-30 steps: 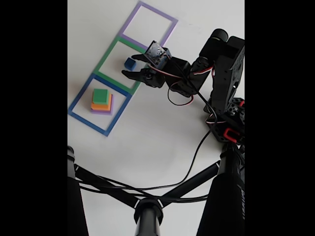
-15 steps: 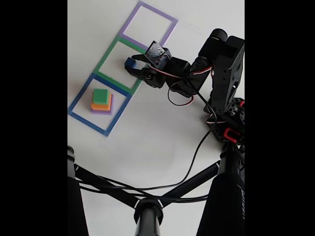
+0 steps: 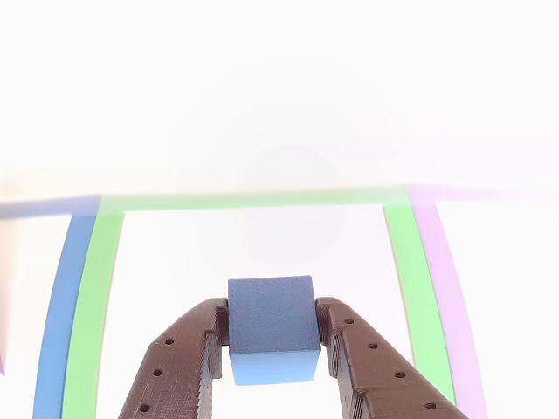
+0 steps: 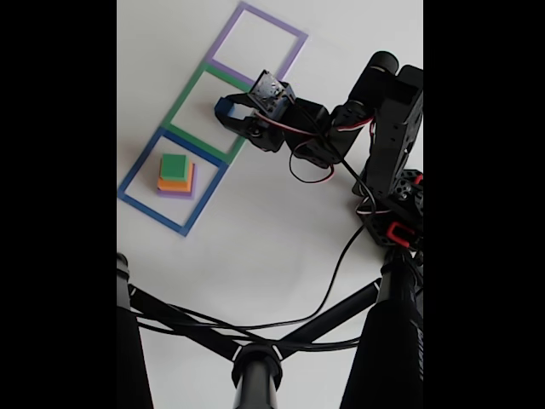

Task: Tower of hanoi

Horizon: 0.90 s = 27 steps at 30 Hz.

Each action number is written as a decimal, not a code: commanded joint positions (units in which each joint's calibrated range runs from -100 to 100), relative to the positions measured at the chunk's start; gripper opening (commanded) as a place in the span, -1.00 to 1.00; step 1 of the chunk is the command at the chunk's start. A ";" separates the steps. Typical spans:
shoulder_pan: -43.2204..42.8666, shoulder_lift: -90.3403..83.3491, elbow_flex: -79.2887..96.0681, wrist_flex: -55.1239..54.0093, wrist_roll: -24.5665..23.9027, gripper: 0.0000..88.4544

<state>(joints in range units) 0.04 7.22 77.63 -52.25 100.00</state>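
Observation:
In the fixed view my gripper (image 4: 226, 112) is shut on the small blue cube (image 4: 224, 106) inside the green square outline (image 4: 184, 97). The other view shows the same blue cube (image 3: 272, 323) squeezed between my two brown fingers (image 3: 188, 358), gripper (image 3: 272, 336), with the green outline (image 3: 96, 297) around it. The rest of the tower stands in the blue square outline (image 4: 139, 162): a green block (image 4: 174, 165) on an orange block (image 4: 174, 181) on a flat purple slab (image 4: 179, 193). I cannot tell whether the cube touches the table.
A purple square outline (image 4: 226, 32) lies past the green one, with nothing inside it. My arm's base (image 4: 393, 170) stands at the right. A black stand with struts and cables (image 4: 255, 354) crosses the bottom of the fixed view.
My open fingers stood around the blue cube a second ago; they have closed on it. The arm has barely shifted since.

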 commanded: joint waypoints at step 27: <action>-10.49 -48.84 -73.00 128.52 -5.41 -0.97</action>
<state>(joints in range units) -7.90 -38.71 15.32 67.90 96.45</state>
